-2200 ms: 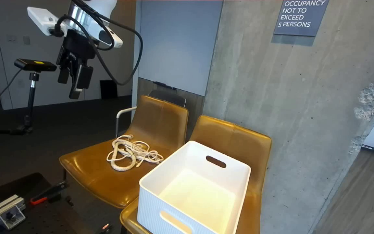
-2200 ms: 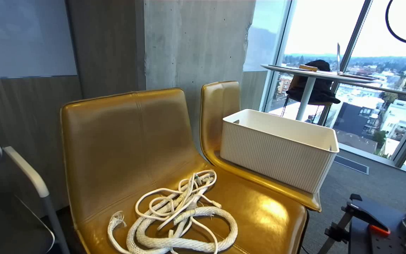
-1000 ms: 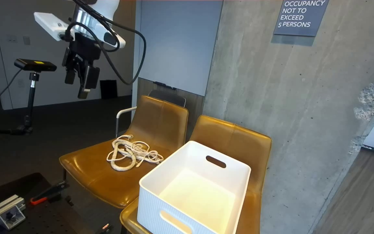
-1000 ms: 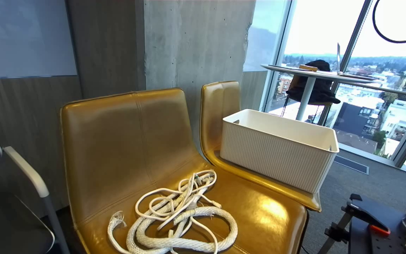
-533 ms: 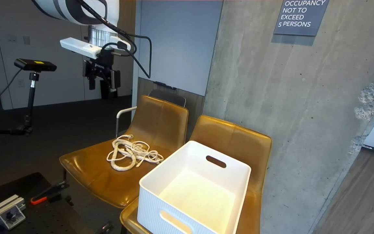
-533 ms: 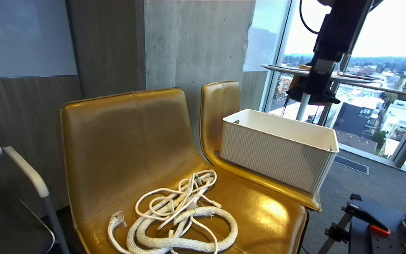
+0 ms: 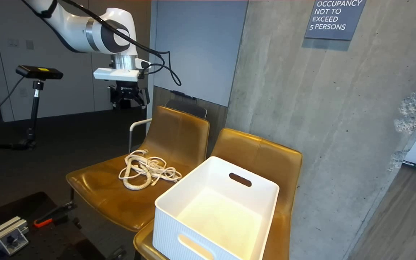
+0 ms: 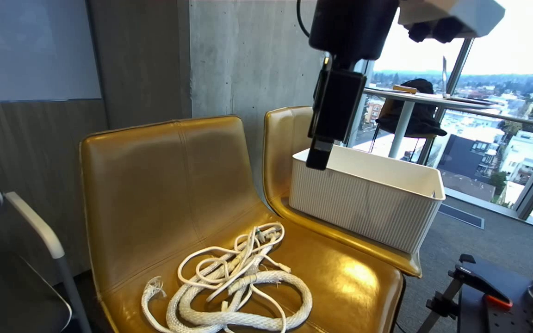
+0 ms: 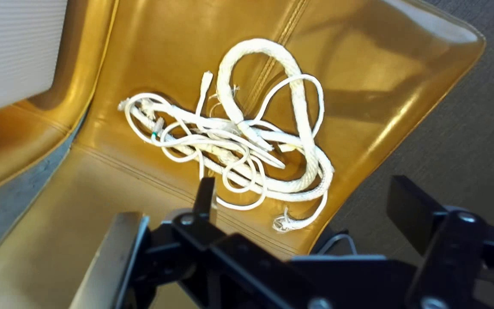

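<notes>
Lying well below spread claw | white rope | on tan chair

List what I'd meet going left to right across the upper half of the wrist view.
White bin → exposed edge of the chair under the bin → tangled white rope → bare outer part of the rope's seat → dark floor.

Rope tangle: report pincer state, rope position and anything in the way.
Pincer open, empty, in midair. White rope tangle lying on tan chair seat. Nothing seen between pincer and rope; ribbed white bin on adjacent chair.
</notes>
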`<state>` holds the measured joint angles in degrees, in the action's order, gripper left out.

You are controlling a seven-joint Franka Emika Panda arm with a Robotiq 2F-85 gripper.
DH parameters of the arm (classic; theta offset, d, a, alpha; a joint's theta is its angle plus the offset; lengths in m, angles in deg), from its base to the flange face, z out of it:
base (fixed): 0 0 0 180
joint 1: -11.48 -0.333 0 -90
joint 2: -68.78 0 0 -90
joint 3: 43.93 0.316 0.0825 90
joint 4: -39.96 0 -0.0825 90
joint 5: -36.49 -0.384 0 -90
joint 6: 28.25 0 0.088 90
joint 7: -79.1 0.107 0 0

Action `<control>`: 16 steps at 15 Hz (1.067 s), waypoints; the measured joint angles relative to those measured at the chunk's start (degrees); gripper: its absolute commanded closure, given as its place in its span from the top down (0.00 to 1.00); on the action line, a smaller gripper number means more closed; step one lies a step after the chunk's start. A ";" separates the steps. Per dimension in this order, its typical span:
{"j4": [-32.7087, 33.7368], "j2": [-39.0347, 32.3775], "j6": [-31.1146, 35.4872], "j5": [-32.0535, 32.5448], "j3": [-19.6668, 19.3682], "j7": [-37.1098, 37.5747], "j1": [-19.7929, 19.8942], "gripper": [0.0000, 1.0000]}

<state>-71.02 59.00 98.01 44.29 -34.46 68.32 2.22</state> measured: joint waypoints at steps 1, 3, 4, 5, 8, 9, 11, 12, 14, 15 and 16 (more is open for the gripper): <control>0.87 -1.20 0.95 -0.13 0.13 -2.81 -0.02 1.00; 1.00 -2.38 2.73 -1.54 0.37 -9.36 0.09 1.00; 0.38 -2.38 3.38 -2.92 0.45 -13.19 0.36 1.00; -0.72 -2.07 3.77 -4.58 0.51 -17.52 0.85 1.00; -6.15 0.76 3.94 -7.36 3.73 -30.12 6.39 1.00; -8.39 2.11 3.94 -7.56 4.47 -34.40 8.32 1.00; -12.59 4.36 4.19 -7.64 4.60 -42.94 10.87 1.00; -14.32 5.09 4.53 -7.63 3.82 -47.03 11.17 1.00; -17.07 5.69 6.57 -7.46 2.27 -54.10 10.93 1.00; -18.17 5.64 8.07 -7.29 1.88 -56.67 10.63 1.00; -19.14 5.40 9.80 -7.17 1.64 -58.72 10.16 1.00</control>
<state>-90.15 64.40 107.81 37.12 -32.82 9.60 12.38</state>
